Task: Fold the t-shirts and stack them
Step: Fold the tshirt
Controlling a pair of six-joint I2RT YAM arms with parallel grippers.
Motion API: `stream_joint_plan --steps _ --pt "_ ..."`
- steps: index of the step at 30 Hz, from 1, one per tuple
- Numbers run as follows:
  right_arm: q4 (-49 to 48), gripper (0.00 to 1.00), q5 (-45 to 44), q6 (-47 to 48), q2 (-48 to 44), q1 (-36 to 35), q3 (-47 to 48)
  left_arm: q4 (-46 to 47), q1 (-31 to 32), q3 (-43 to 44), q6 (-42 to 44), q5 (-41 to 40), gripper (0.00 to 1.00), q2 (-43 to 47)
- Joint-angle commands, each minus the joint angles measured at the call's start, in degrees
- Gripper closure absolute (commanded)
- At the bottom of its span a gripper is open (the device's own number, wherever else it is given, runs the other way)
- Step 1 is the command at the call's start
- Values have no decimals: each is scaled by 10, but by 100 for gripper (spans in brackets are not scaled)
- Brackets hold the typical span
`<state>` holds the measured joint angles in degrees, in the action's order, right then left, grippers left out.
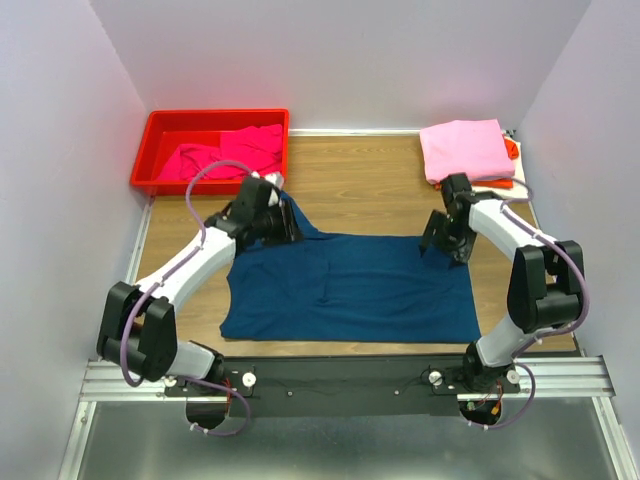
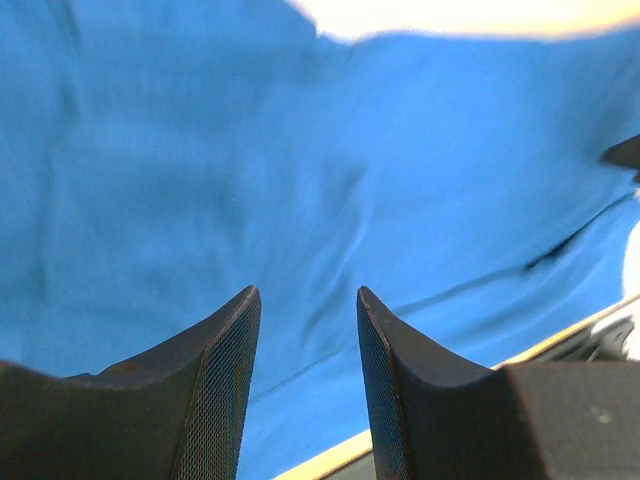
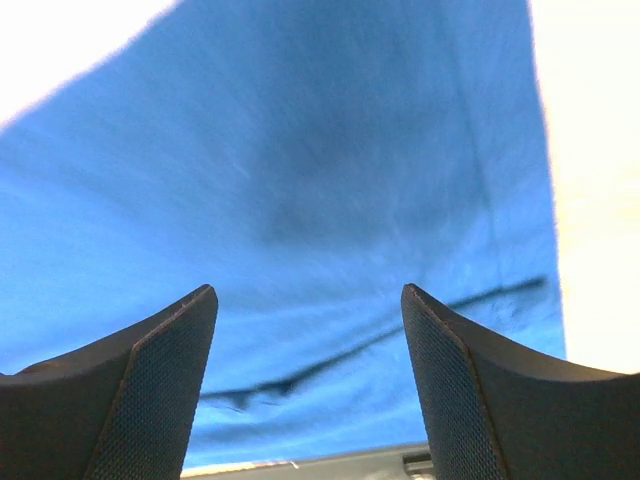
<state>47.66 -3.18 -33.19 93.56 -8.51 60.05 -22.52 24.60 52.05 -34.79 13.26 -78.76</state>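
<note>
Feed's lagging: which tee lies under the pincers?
The dark navy tee, spread flat mid-table; the magenta tee is crumpled in the red bin, the pink tee folded far right.

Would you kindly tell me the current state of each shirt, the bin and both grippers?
navy t-shirt: spread out, unfolded.
magenta t-shirt: crumpled inside the red bin.
light pink t-shirt: folded, atop an orange garment.
left gripper: open, over the navy t-shirt.
right gripper: open, over the navy t-shirt.

No lettering, labels, brands, numbers or signs to be read in any view, nothing legible shown on the navy t-shirt (image 1: pixel 350 290) or the red bin (image 1: pixel 215 114)
</note>
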Motion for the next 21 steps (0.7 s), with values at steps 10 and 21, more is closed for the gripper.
stream_joint_plan --steps 10,21 --pt "-62 26 -75 101 91 100 156 -22 -83 145 91 -71 49 -132" --pt "-136 44 -16 137 178 126 204 13 -90 187 94 -70 50 -213"
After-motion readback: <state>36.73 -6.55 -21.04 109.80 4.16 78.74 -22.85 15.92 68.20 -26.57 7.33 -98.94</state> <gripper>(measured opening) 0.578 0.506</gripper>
